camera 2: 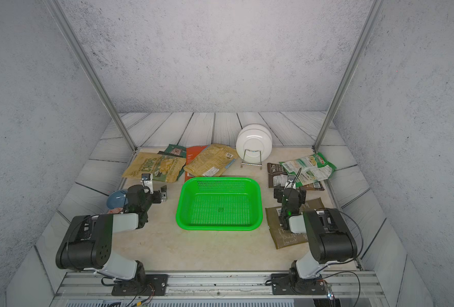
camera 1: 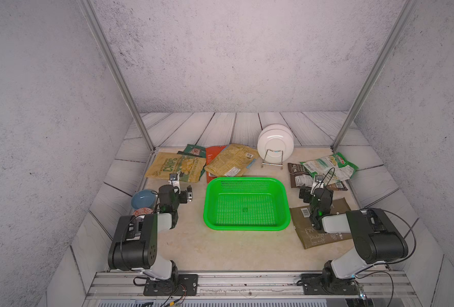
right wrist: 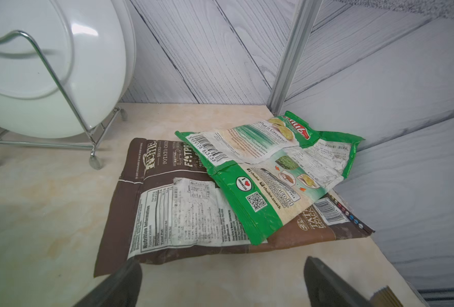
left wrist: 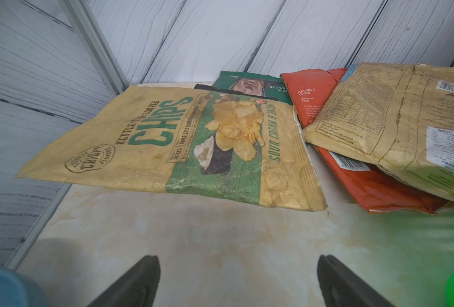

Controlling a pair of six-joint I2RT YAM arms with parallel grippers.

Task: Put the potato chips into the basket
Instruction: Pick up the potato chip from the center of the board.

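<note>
The green basket (camera 1: 247, 180) sits at the middle of the table (camera 1: 220, 247) in both top views, and every chip bag in view lies outside it on the tabletop. Take the basket as the dial's centre, with twelve toward the back wall. At ten o'clock lies the mustard-yellow CHIPS bag (camera 1: 171, 167), printed face up, with a dark green bag (camera 1: 194, 150) tucked partly beneath its far edge. At eleven an orange-red bag (camera 1: 212, 156) lies under a second yellow bag (camera 1: 231, 159) that shows its printed back. This yellow bag's near edge comes just beside the basket's back rim. At one o'clock white plates (camera 1: 275, 143) stand on edge in a wire rack (right wrist: 39, 144). At two o'clock a green-white bag (camera 1: 329, 166) lies crumpled across a brown bag (camera 1: 295, 176). At four o'clock an olive bag (camera 1: 307, 234) lies flat, partly hidden under the right arm. A blue bowl (camera 1: 142, 198) sits at nine o'clock, just beside the left arm's wrist. The left gripper (left wrist: 238, 265) points toward the CHIPS bag, its jaws spread wide over bare table, short of the bag's near edge. The right gripper (right wrist: 223, 263) faces the brown and green-white pair, jaws likewise wide apart. One finger overlaps the brown bag's near corner in the wrist view, but does not touch it.
</note>
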